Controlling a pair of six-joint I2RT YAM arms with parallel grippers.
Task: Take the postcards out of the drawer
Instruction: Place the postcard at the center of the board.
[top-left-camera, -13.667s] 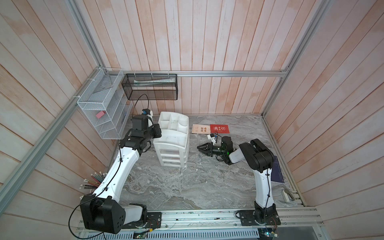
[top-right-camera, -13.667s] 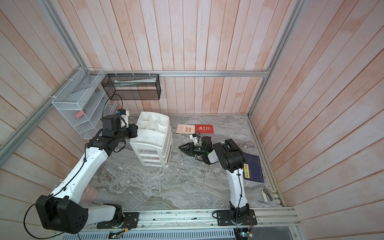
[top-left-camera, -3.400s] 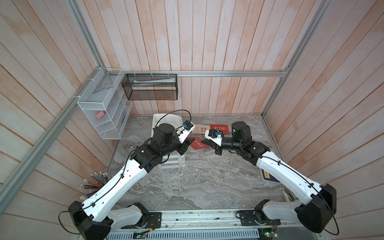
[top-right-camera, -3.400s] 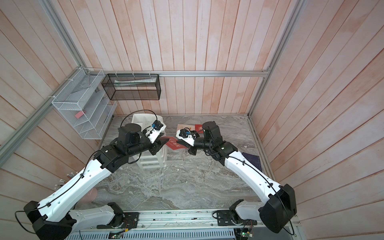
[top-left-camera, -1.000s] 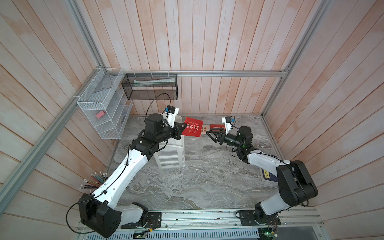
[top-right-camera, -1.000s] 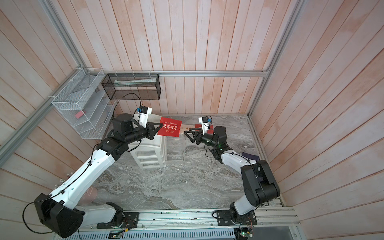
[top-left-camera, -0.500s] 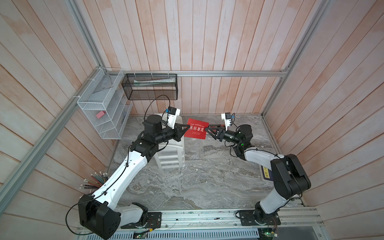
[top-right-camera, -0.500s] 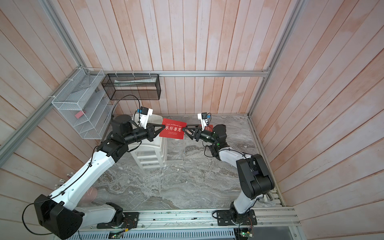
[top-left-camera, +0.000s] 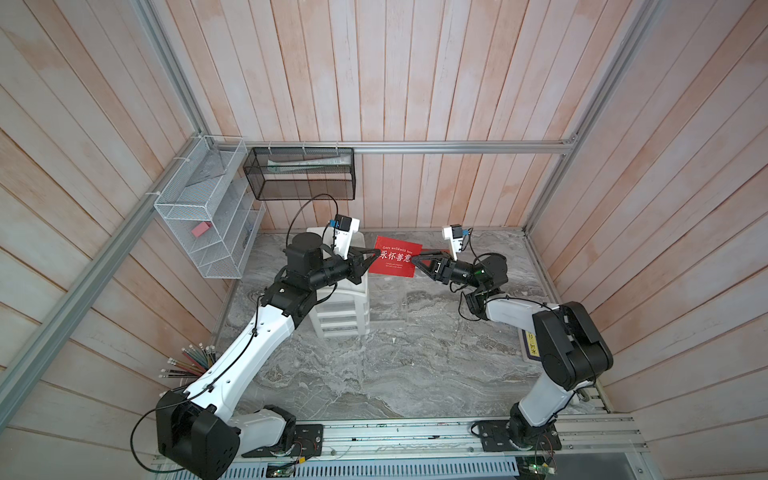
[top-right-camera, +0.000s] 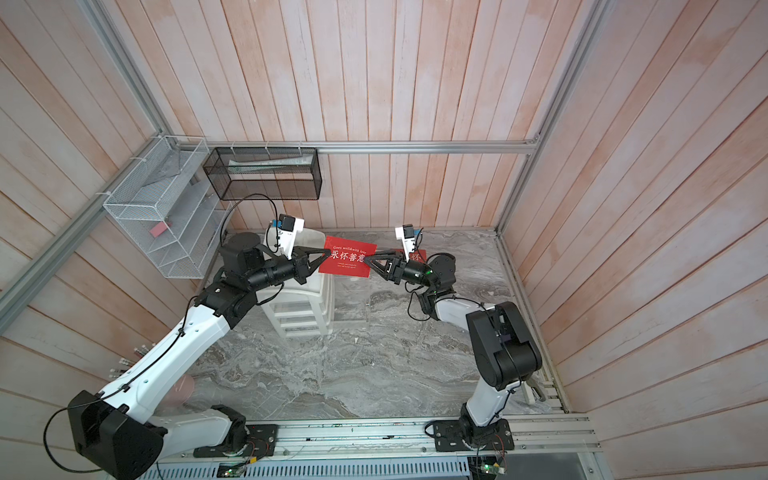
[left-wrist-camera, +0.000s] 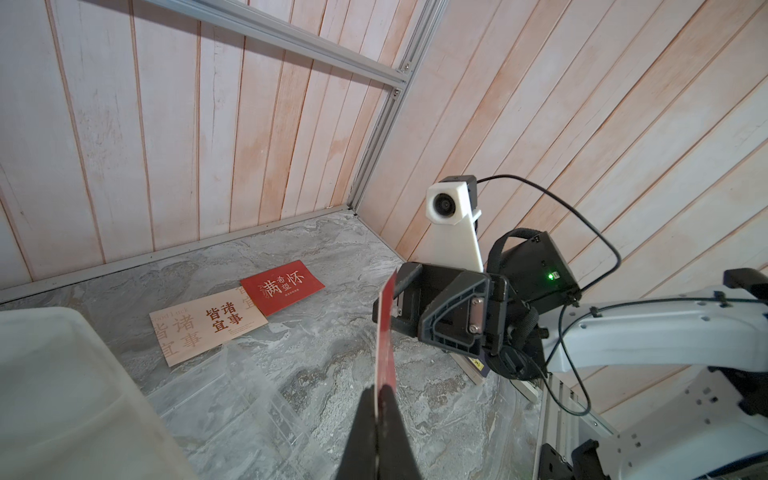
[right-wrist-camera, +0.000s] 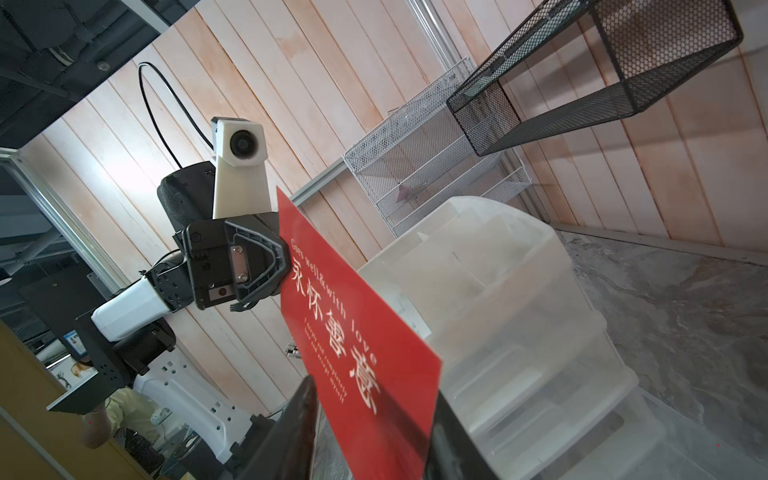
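Note:
A red postcard (top-left-camera: 395, 262) (right-wrist-camera: 357, 332) with white characters hangs in the air above the table. My left gripper (top-left-camera: 376, 254) (left-wrist-camera: 379, 390) is shut on its left edge. My right gripper (top-left-camera: 415, 259) (right-wrist-camera: 374, 390) faces it from the other side, open, with one finger on each side of the card's right end and a gap still showing. A beige postcard (left-wrist-camera: 208, 328) and another red postcard (left-wrist-camera: 282, 286) lie flat on the marble table near the back wall. The white drawer unit (top-left-camera: 340, 307) stands below my left gripper, with a clear drawer (left-wrist-camera: 249, 399) pulled out.
A dark navy booklet (top-left-camera: 530, 345) lies by the right wall, mostly behind my right arm. A white wire rack (top-left-camera: 208, 216) and a black mesh basket (top-left-camera: 299, 174) hang on the walls at the back left. Coloured pencils (top-left-camera: 191, 361) stick out at the left.
My right gripper has moved left up to the held red card, and its jaws are closing around the card's right end. My left gripper has brought the card slightly to the right.

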